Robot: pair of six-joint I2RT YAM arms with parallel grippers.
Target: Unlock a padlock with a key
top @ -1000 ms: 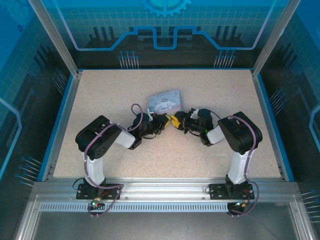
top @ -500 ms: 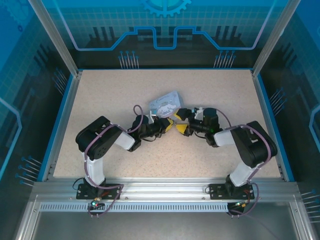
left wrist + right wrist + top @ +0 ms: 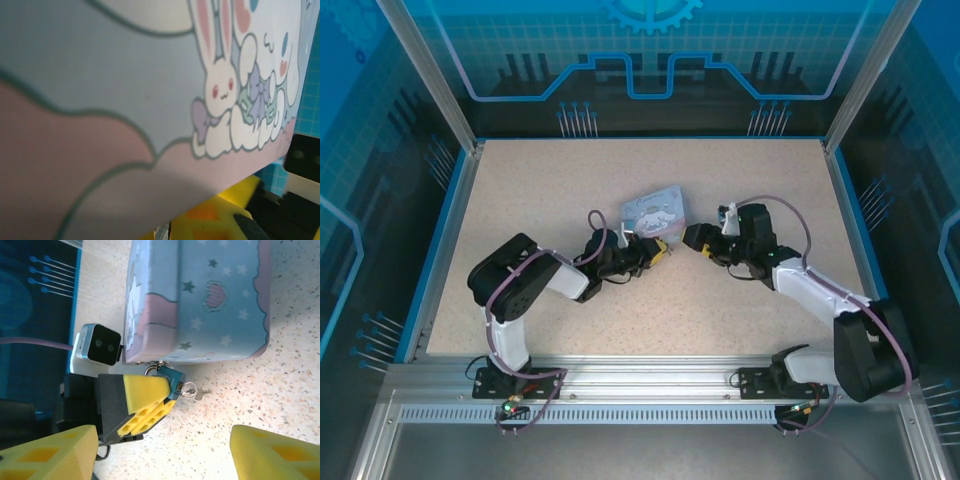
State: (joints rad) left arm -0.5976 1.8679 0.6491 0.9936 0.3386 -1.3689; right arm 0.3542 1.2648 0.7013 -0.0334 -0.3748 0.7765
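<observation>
— From overhead, how far along would you say they are?

— Mid-job. The left gripper [image 3: 658,252] is tucked against the near edge of the pale blue box [image 3: 655,208] in the middle of the table [image 3: 550,180]. The right gripper [image 3: 692,238] hangs just beside it, not touching. The lock is too small to pick out from up there.

— And the left wrist camera?

— Mostly the box's bunny print, very close. There's a bit of a yellow pad [image 3: 220,215] at the bottom. You can't read the grip from that.

— The right wrist one?

— That's the telling view. The padlock [image 3: 170,376] hangs at the box's clasp, and the left arm's yellow pads look pinched tight on it. The key [image 3: 192,390], on its little ring, sits at the lock's free end, apparently in the keyhole. The right arm's own fingers [image 3: 45,455] stand wide apart with nothing between them.

— So the key's in?

— Seems so. But the shackle looks closed, so I'd judge the turn and the release are not yet done.
</observation>
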